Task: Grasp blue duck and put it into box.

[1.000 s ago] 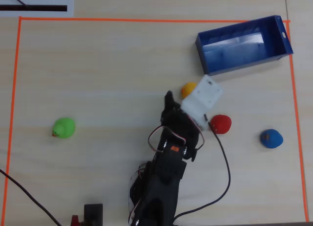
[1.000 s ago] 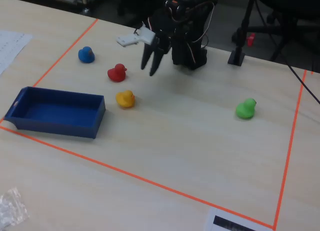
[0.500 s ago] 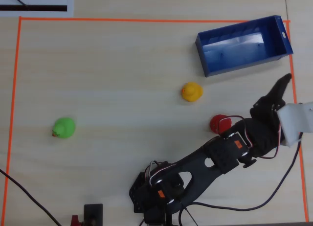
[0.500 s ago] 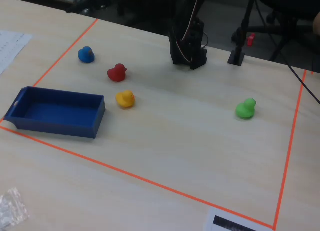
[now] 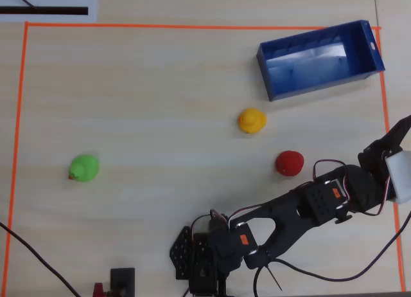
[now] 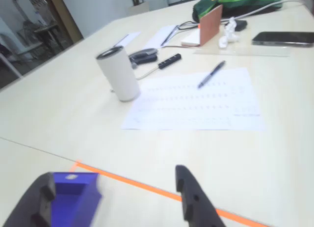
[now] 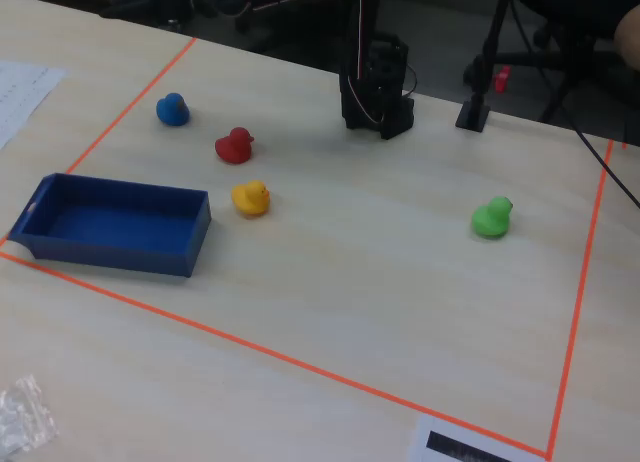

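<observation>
The blue duck (image 7: 172,109) sits near the orange tape line in the fixed view, beyond the red duck (image 7: 234,145); in the overhead view my arm covers it. The box (image 5: 321,82) lies at the top right of the overhead view, and the fixed view shows this dark-blue box (image 7: 120,253) with nothing in it. My gripper (image 5: 395,136) hangs high over the right tape line, above where the blue duck lies. In the wrist view the gripper (image 6: 114,174) is open, with nothing between its fingers and the box (image 6: 91,200) seen far behind them.
A yellow duck (image 5: 252,120) and a red duck (image 5: 289,162) lie between the arm and the box. A green duck (image 5: 83,168) sits far left in the overhead view. Orange tape (image 5: 192,26) frames the work area. The arm base (image 7: 377,87) stands at the table's far edge.
The arm swung from the middle, over the red duck, to the right edge in the overhead view. It rose to the top edge of the fixed view and now covers the blue duck from above.
</observation>
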### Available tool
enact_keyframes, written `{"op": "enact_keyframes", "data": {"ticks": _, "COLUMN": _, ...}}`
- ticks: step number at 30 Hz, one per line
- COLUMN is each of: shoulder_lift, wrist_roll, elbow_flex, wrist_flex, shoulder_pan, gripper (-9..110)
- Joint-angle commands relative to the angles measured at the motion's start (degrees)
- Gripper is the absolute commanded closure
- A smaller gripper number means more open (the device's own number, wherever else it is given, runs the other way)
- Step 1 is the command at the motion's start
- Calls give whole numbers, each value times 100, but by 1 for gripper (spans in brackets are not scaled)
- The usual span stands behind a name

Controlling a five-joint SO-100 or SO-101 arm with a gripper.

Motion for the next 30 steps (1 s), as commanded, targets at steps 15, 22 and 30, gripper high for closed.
{"op": "enact_keyframes", "data": {"ticks": 15, "shoulder_lift": 510, "wrist_roll": -2065, "elbow_flex": 984, "wrist_flex": 1099, "shoulder_pan": 404, "gripper": 68}}
{"op": "enact_keyframes", "data": {"ticks": 22, "shoulder_lift": 334, "wrist_roll": -2109, "elbow_flex": 1134, "wrist_flex": 879, "shoulder_pan": 554, "gripper": 68}}
{"op": "enact_keyframes", "data": {"ticks": 30, "shoulder_lift": -18, "wrist_roll": -2074, "elbow_flex": 984, "wrist_flex": 738, "shoulder_pan": 624, "gripper": 68}}
